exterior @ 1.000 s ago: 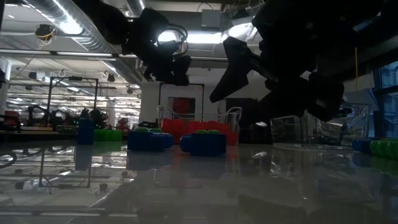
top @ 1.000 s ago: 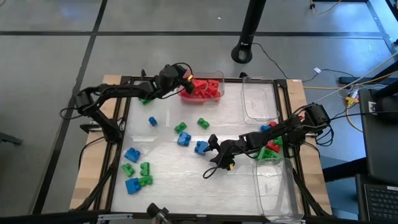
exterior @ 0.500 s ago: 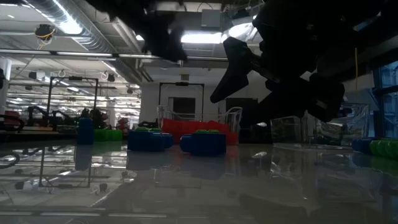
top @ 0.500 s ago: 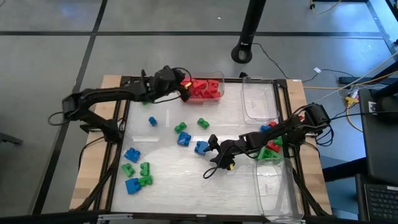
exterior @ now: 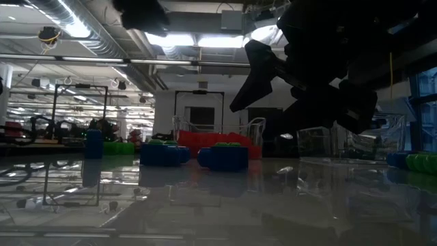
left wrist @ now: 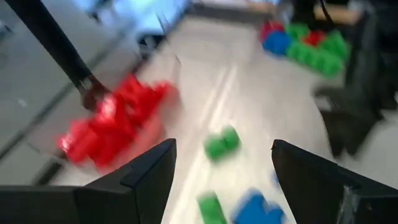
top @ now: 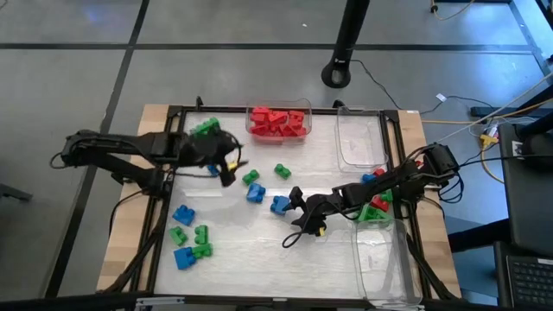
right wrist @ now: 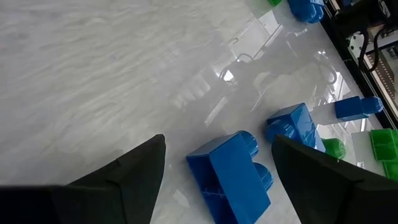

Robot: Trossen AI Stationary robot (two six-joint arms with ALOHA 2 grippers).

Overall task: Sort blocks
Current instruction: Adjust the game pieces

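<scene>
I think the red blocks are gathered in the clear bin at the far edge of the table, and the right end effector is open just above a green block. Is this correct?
Not fully. The red blocks do fill the clear bin at the far edge, and the right end effector is open, but the block in front of it is blue, not green. The right wrist view shows this plainly.

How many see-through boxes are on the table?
3. The far box holds red blocks. An empty box sits to its right. A third box is at the near right corner. The arms may hide more.
</scene>
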